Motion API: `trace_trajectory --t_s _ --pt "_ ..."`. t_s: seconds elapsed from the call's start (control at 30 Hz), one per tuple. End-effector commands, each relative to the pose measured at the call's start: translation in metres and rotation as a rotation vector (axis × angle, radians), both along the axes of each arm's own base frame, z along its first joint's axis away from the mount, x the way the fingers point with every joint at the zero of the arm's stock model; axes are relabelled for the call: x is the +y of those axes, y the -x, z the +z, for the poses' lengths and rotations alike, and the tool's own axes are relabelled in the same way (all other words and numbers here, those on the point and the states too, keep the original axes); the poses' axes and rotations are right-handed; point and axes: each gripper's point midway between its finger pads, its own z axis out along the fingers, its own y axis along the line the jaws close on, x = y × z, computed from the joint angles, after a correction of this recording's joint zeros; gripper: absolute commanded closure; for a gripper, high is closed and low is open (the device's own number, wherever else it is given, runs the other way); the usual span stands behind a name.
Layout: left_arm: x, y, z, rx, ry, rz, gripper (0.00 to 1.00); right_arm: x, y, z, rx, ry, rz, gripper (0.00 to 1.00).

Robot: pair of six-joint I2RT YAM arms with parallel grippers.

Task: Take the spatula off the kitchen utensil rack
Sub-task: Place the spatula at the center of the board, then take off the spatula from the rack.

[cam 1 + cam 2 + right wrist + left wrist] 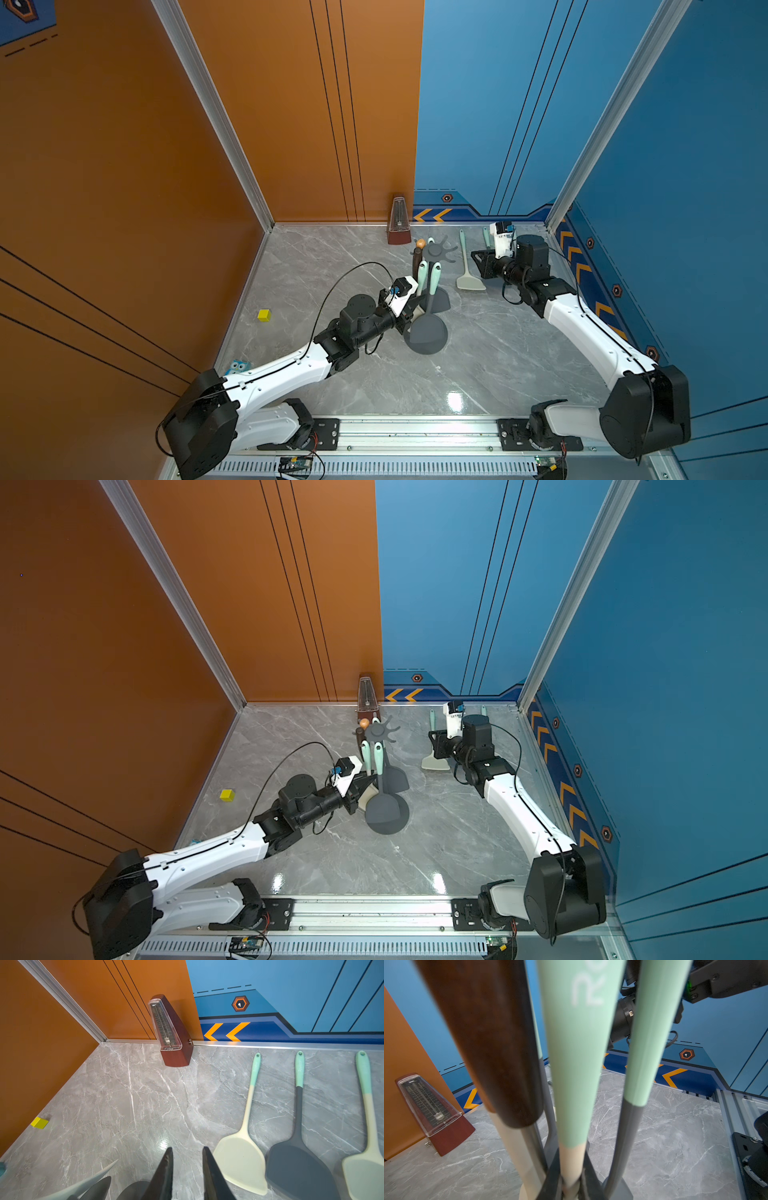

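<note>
In both top views the rack stands on the table, a little below the middle of the frame. Its round base shows lower in the picture than its star top. Several utensils hang from the top: one with a brown wood handle, others with mint handles, and dark grey heads just over the base.

The spatula, with a mint handle and a cream neck, hangs upright at the left side of the rack, among the other handles. The left claw reaches in from the lower left. In the left wrist view its dark fingers press on the cream neck from both sides, so this claw is closed tight and grips the spatula.

The right claw is at the upper right of the table, apart from the rack. In the right wrist view its fingers stand a small way apart with only bare table between them; it holds nothing. Just beside it three loose spatulas lie flat, handles toward the back wall: one cream, one grey, one cream.

A metronome stands at the back wall, above the rack in the frame. A yellow block lies at the left of the table.
</note>
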Motion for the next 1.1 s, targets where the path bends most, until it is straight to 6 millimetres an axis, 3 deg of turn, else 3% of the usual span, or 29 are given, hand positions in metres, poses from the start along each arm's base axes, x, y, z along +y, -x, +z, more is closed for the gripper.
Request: trace_trajectory --t_s 0.0,0.3,0.6,1.07 --pt "0.008 -0.005 -0.010 0.043 -0.013 0.046 0.89 0.002 0.014 0.020 -0.085 0.021 0.004 0.74" --pt "0.008 -0.006 -0.009 0.041 -0.011 0.048 0.90 0.004 0.055 0.034 -0.156 0.037 0.046 0.71" --pt "0.011 -0.006 -0.006 0.044 0.002 0.060 0.90 0.021 0.101 0.067 -0.252 -0.017 0.148 0.71" --pt "0.015 -0.007 -0.008 0.041 -0.003 0.078 0.91 0.039 0.120 0.053 -0.223 -0.007 0.210 0.69"
